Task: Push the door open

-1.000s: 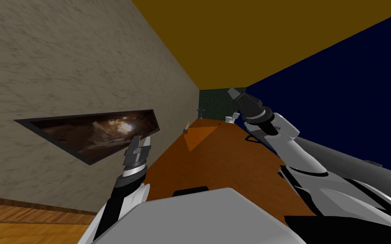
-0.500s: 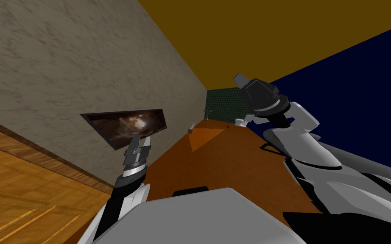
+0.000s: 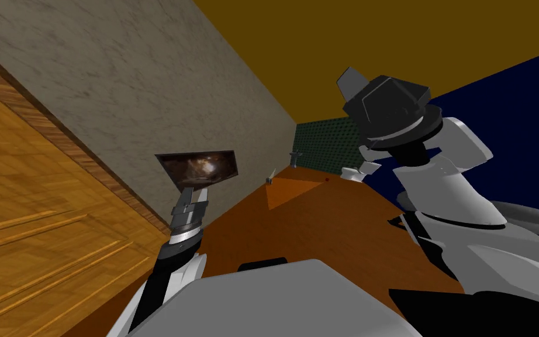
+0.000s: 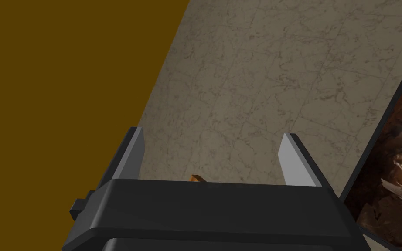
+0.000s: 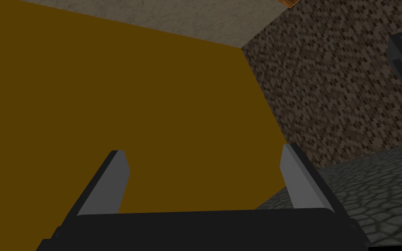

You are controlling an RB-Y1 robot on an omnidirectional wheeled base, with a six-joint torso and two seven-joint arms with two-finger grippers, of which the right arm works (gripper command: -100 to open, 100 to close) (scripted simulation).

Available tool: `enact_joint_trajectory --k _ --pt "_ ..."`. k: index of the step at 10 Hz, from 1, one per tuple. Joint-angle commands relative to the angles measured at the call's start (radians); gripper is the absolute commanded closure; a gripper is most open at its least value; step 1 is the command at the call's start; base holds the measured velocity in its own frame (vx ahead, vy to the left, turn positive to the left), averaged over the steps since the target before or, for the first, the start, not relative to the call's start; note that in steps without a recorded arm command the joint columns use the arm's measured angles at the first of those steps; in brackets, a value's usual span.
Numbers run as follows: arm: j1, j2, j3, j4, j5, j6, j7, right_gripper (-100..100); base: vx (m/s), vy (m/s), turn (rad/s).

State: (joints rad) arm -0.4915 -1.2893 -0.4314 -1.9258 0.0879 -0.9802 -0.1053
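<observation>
Approach step, I judge: the orange-brown panelled wooden door (image 3: 34, 234) stands untouched near the left gripper (image 3: 197, 193), farther from the right gripper (image 5: 204, 154), the 2 spread wide and empty; next, reach the door and press.

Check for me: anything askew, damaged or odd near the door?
Nothing stands out. The door looks intact, the picture lies flat on the wall, and the slant is the camera's. The left end effector and right end effector are open, holding nothing.
</observation>
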Motion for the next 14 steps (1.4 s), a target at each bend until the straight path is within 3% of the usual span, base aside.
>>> enact_joint_trajectory --k 1,4,5,10,12,13,14 --pt "-0.029 -0.030 -0.009 0.016 0.000 -0.012 -0.006 -100 -0.008 -0.117 0.319" --pt "-0.084 -0.094 -0.041 0.038 0.002 -0.034 -0.019 -100 -0.023 -0.136 0.313" --pt "-0.095 -0.106 -0.048 0.042 0.003 -0.038 -0.023 -100 -0.040 -0.120 0.298" --pt "-0.196 -0.221 -0.111 0.082 0.008 -0.077 -0.052 -100 -0.083 -0.127 0.365" --pt "-0.219 -0.247 -0.125 0.091 0.010 -0.085 -0.058 -100 -0.075 -0.112 0.199" --pt "-0.241 -0.272 -0.139 0.100 0.011 -0.094 -0.065 -100 -0.076 -0.080 0.353" --pt "-0.252 -0.285 -0.146 0.105 0.011 -0.098 -0.068 -100 -0.079 -0.083 0.286"
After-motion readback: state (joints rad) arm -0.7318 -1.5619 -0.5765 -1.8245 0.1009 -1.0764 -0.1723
